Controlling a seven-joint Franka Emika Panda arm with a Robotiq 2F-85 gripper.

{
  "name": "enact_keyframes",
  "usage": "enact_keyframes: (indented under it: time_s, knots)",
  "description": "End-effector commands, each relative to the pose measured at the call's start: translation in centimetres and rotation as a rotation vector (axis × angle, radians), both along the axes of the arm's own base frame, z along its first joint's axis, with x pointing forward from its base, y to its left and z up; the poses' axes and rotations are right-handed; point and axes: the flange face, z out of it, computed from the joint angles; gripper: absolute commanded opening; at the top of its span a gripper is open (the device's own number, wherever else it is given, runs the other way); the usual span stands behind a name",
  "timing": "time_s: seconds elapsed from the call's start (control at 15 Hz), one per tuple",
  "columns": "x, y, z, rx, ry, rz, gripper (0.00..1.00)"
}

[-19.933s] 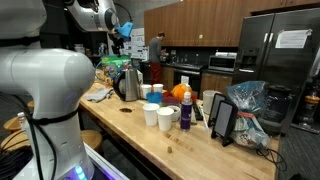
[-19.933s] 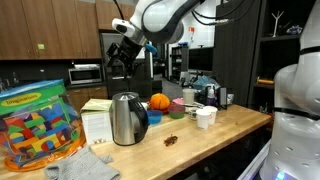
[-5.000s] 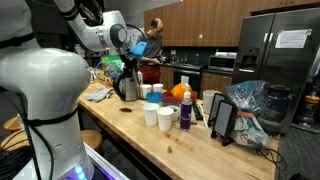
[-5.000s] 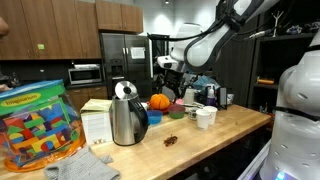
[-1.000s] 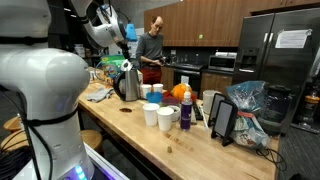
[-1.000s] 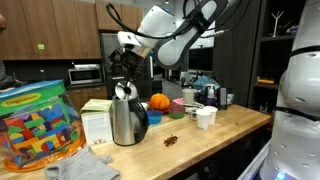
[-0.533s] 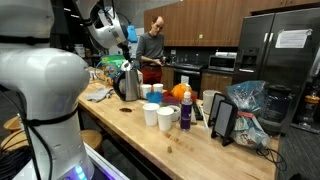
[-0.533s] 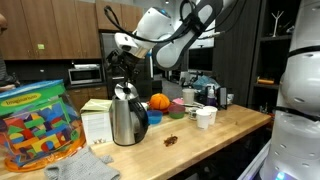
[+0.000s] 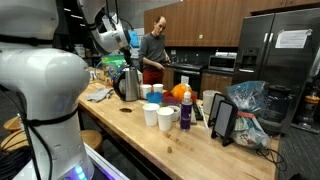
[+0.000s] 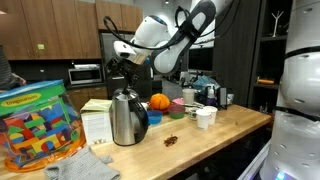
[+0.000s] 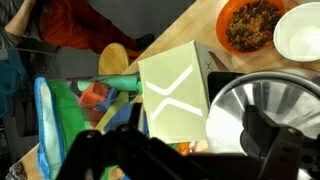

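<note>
Hovering just above the tall stainless-steel kettle (image 10: 126, 118), the dark robot gripper (image 10: 122, 68) is seen in an exterior view; its jaws are parted. The kettle is set on the wooden countertop (image 10: 215, 135), with a pale cardboard carton (image 10: 95, 122) just beside it at 9 o'clock and a round orange thing (image 10: 159, 102), perhaps a fruit, at 2 o'clock

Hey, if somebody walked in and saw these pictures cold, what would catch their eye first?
The white arm bending over the wooden counter, its gripper hanging just above the steel kettle. Next, the tub of coloured blocks at the left edge of that exterior view, and the person standing in the kitchen behind.
</note>
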Motion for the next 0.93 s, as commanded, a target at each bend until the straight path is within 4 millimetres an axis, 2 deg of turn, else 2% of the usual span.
enact_keyframes:
  time_s: [0.0,0.53,0.87]
  knots:
    - [1.2,-0.4,-0.9,-0.002,0.016,-0.016,1.0]
    - [2.3,-0.7,-2.5,-0.003,0.051,-0.036,1.0]
    - [2.4,-0.7,-2.5,-0.001,0.054,-0.044,1.0]
